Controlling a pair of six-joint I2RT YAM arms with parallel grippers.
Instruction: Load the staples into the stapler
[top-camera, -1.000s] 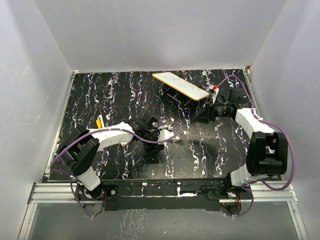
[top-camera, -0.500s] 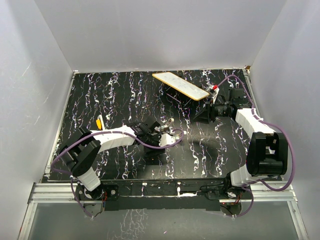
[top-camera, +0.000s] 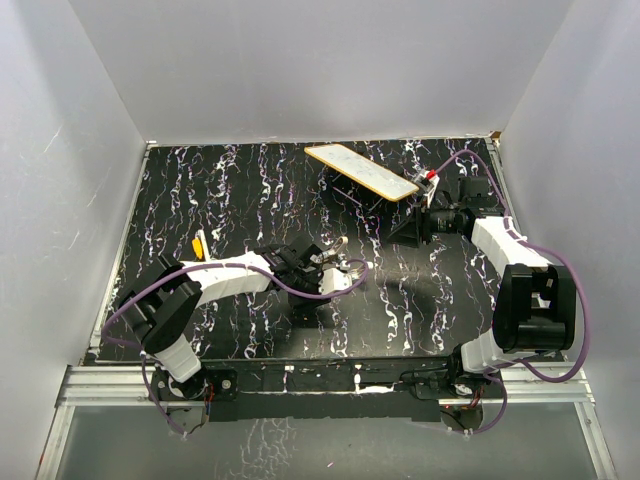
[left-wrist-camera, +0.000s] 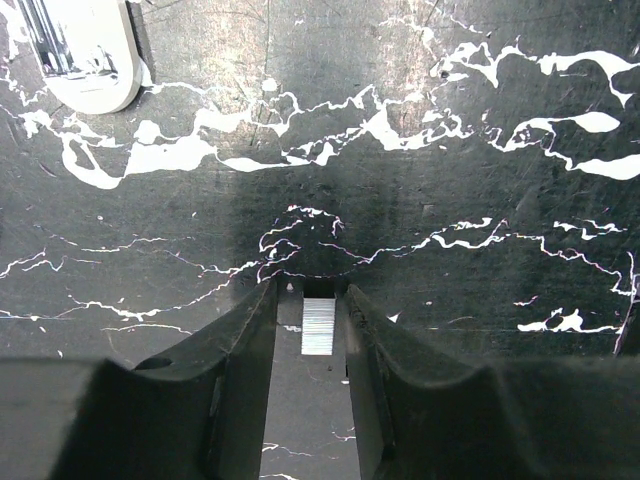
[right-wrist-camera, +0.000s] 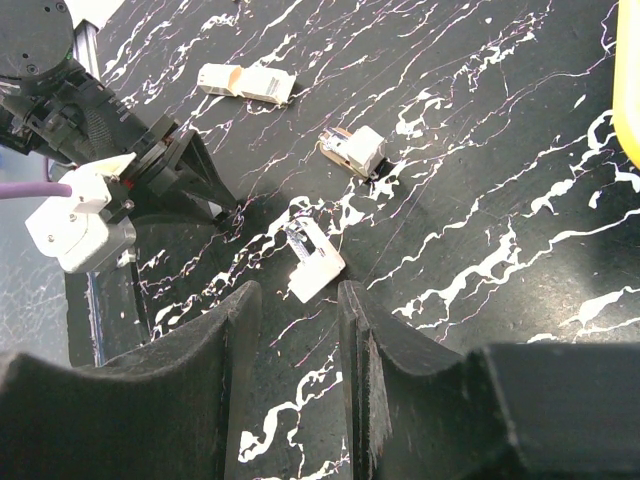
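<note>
Standing by the table, I look first at the left gripper (left-wrist-camera: 310, 288). Its two matte black fingers (left-wrist-camera: 240, 360) stand narrowly apart on either side of a short, silvery, finely ribbed strip of staples (left-wrist-camera: 318, 326). A sliver of bare surface shows on each side, so the strip is bracketed but not pinched. The trouble I would expect starts here. The strip is thin and lies flat on a hard top, so the blunt fingertips could ride over it, skid it out of the gap, or snap the glued row into pieces. The small white plastic stapler (left-wrist-camera: 80, 50) lies well ahead of those fingers and off to their left, showing a bright chrome channel. That channel looks narrow, so a strip brought in crooked would probably jam or shove the light body aside. From the other side, the stapler (right-wrist-camera: 315, 262) sits just beyond the tips of the right gripper (right-wrist-camera: 297, 300). This gripper's fingers are parted with nothing between them. Unless it steadies the stapler, I would guess the stapler slides. As for surfaces, the black marble-patterned table (left-wrist-camera: 500, 250) is smooth, white-veined and faintly scratched, and the fingers have angled, wedge-like faces. The staples form a crisp little rectangle of bright metal, and the stapler's shell is rounded at the end. A long flat pale board with a yellow edge (top-camera: 362, 171) stands off to one side of the right fingers.
</note>
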